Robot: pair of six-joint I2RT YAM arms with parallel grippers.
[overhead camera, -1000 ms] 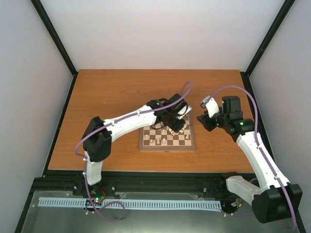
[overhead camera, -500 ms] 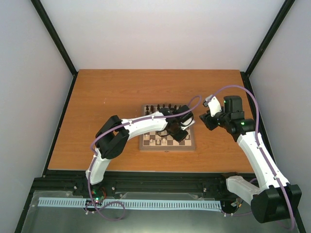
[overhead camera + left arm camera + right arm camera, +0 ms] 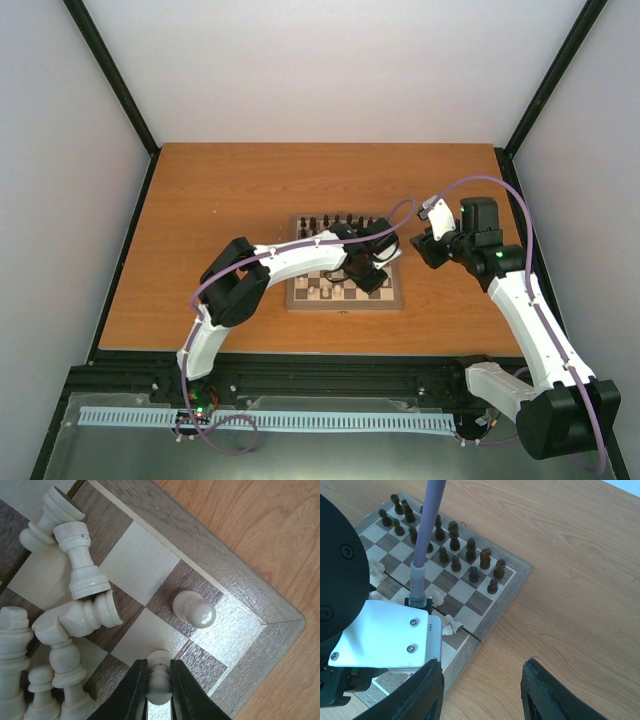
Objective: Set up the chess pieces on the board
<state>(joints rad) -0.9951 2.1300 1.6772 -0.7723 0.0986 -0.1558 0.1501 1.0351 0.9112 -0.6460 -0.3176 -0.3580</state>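
The board (image 3: 394,297) lies mid-table. It also shows in the left wrist view (image 3: 240,580) and the right wrist view (image 3: 512,587). My left gripper (image 3: 160,690) is shut on a cream pawn (image 3: 160,680) standing on a square near the board's near right corner. Another cream pawn (image 3: 195,609) stands one square away. Several cream pieces (image 3: 80,570) lie toppled or crowded to the left. Dark pieces (image 3: 455,542) stand in two rows at the far side. My right gripper (image 3: 482,690) is open and empty above the table right of the board.
Bare orange table (image 3: 220,200) surrounds the board. Black frame posts (image 3: 110,70) and grey walls bound the workspace. The left arm's wrist camera housing (image 3: 385,640) fills the left of the right wrist view.
The left arm shifted slightly and lowered at the board's near right corner. The right arm barely moved.
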